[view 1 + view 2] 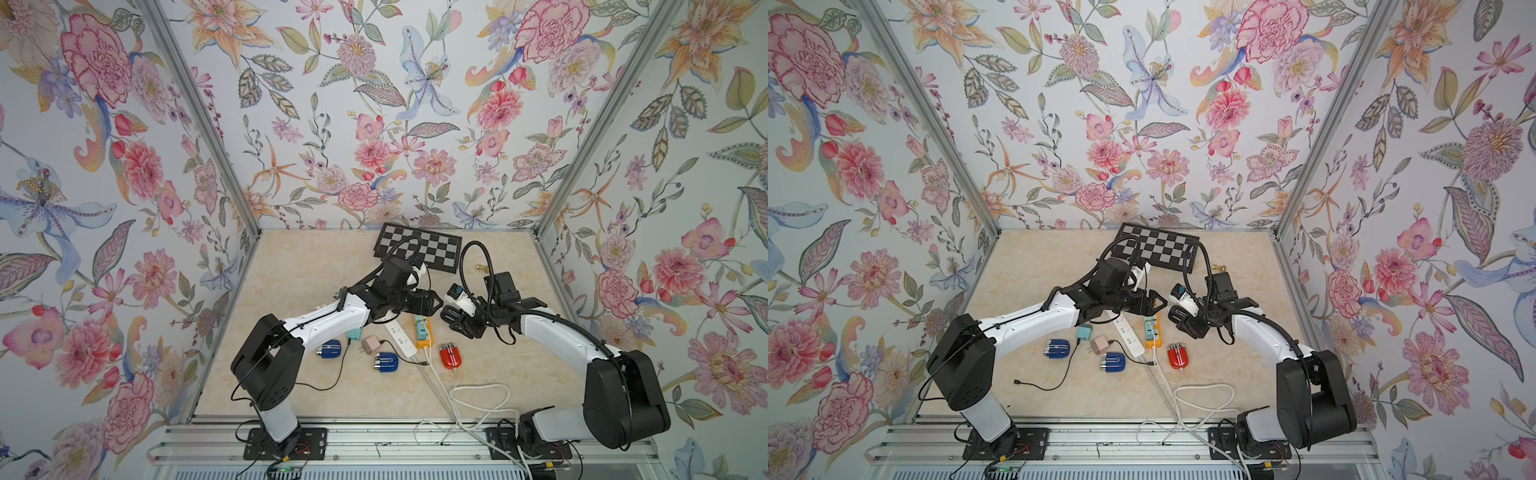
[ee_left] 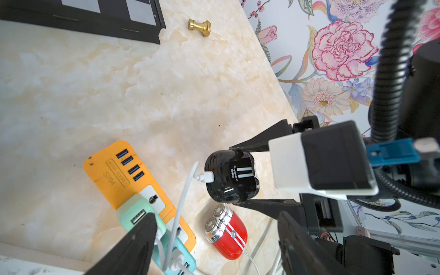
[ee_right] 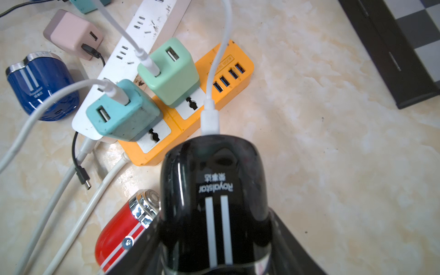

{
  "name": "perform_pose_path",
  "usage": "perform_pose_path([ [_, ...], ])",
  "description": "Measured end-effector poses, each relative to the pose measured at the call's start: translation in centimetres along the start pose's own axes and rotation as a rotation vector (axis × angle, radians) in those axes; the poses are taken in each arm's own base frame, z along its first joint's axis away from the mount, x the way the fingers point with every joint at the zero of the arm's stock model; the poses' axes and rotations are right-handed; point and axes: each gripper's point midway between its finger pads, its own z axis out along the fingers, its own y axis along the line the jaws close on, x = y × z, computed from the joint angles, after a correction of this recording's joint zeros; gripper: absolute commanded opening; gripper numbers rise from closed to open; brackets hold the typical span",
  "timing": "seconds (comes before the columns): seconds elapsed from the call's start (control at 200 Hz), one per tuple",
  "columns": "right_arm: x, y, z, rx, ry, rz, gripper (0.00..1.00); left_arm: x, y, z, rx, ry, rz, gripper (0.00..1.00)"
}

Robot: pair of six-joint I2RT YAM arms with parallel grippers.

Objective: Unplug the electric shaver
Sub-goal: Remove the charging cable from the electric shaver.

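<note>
Two grippers are in play here, and it looks to me like we're right before the actual pull. The right gripper (image 2: 234, 176) is clamped across the black shaver (image 3: 214, 197), one finger on each side of the body. It's holding the shaver up off the table (image 2: 119, 83) just beside the orange power strip (image 3: 228, 95), on the side where the red shaver (image 2: 226, 235) lies. The white plug (image 3: 210, 119) sits fully in the port on the shaver's end, and that end faces the strip, so nothing is unplugged yet. The left gripper (image 1: 434, 304) hangs near the strip's USB end with its fingers spread wide and nothing between them, roughly lined up with the plug. Next move, I'd guess: bring the left one in, pinch that stubby white plug body (not the thin cord (image 2: 183, 197)), and pull straight out along the port while the right one holds firm. Pulling at an angle would probably just twist the shaver in the grip, since the shell looks slick. As for the shaver itself, it's small, rounded and glossy black, with reflections all over it. There are two white stripes down the front and a Royalstar logo next to them. Its cutting head is tucked back into the right gripper, out of sight. Can't make out which charger on the strip the cord runs to, it leaves the frame first.
</note>
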Motion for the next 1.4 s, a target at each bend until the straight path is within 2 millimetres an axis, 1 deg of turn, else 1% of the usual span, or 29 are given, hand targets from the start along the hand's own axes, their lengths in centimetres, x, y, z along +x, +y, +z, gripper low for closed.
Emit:
perform_pose_path([
  [0.08, 0.0, 0.1, -0.1, -0.008, -0.005, 0.013, 0.48, -0.2, -0.6, -0.6, 0.006, -0.032, -0.021, 0.82],
  [0.195, 0.1, -0.1, -0.2, -0.008, -0.009, 0.040, 0.48, -1.6, -2.2, -1.7, 0.038, -0.103, -0.029, 0.82],
  [0.295, 0.0, -0.2, -0.3, -0.012, -0.016, 0.062, 0.48, -2.3, -3.5, -1.8, 0.072, -0.143, -0.035, 0.82],
  [0.39, -0.1, -0.2, -0.4, -0.020, -0.029, 0.083, 0.48, -2.1, -4.4, -1.7, 0.093, -0.151, -0.041, 0.82],
  [0.47, -0.2, -0.3, -0.6, -0.028, -0.039, 0.098, 0.48, -1.4, -4.8, -1.4, 0.102, -0.141, -0.048, 0.81],
  [0.565, -0.7, -0.4, -0.8, -0.038, -0.057, 0.110, 0.48, -0.2, -4.8, -1.2, 0.105, -0.123, -0.058, 0.79],
  [0.705, -1.3, -0.3, -1.0, -0.056, -0.082, 0.117, 0.48, 1.2, -4.1, -0.7, 0.108, -0.112, -0.099, 0.78],
  [0.781, -1.4, -0.1, -1.1, -0.064, -0.089, 0.118, 0.48, 1.5, -3.9, -0.5, 0.113, -0.116, -0.117, 0.78],
  [0.956, -2.2, 0.1, -2.0, -0.061, -0.120, 0.105, 0.48, 0.3, -4.3, 0.0, 0.144, -0.171, -0.136, 0.77],
  [1.146, -2.8, 0.3, -2.7, -0.055, -0.147, 0.102, 0.48, 0.5, -3.8, 1.6, 0.150, -0.181, -0.182, 0.73],
  [1.296, -2.5, 0.7, -2.7, -0.063, -0.146, 0.108, 0.49, -0.2, -3.6, 1.6, 0.164, -0.234, -0.219, 0.72],
  [1.401, -2.1, 1.1, -2.5, -0.073, -0.139, 0.110, 0.49, -0.9, -3.6, 1.7, 0.174, -0.272, -0.240, 0.69],
])
